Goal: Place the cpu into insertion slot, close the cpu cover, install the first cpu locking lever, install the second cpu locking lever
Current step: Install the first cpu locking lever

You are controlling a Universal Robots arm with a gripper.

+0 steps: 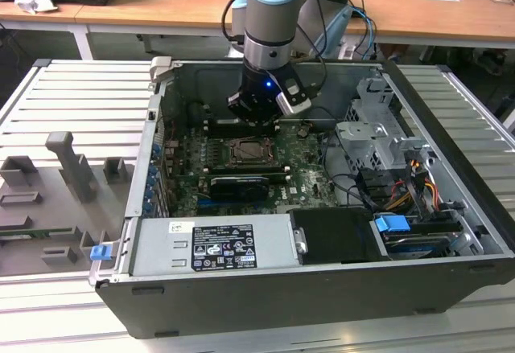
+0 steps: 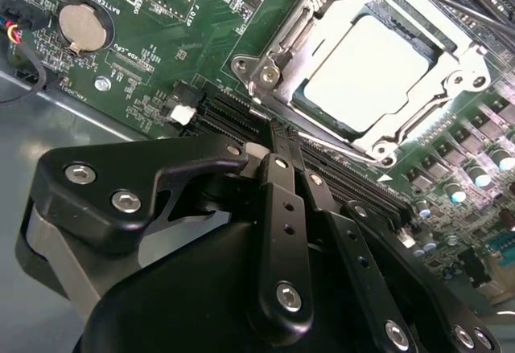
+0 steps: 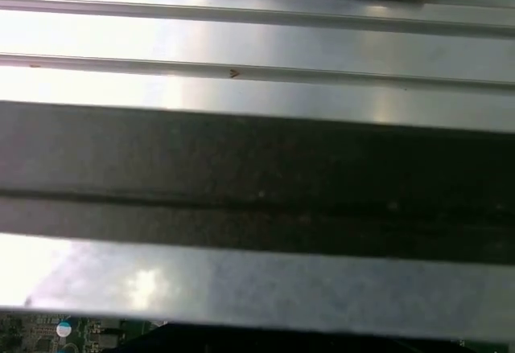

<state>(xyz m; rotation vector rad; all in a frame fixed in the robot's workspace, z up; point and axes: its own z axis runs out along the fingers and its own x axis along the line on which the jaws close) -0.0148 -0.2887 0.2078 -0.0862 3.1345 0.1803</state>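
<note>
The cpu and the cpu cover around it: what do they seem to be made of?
The cpu looks like pale, matte metal on top: flat and evenly light. The cpu cover looks like thin, shiny stamped steel, with bright glints and bent edges. The exact metals cannot be told.

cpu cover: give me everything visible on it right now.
The cpu cover is a thin silvery metal frame with a square opening, lying flat over the socket on the green motherboard. The cpu's pale metal top shows through the opening. Round screw heads sit at its corners. The claw is beside its near edge, apart from it. In the exterior view it lies below the arm.
</note>
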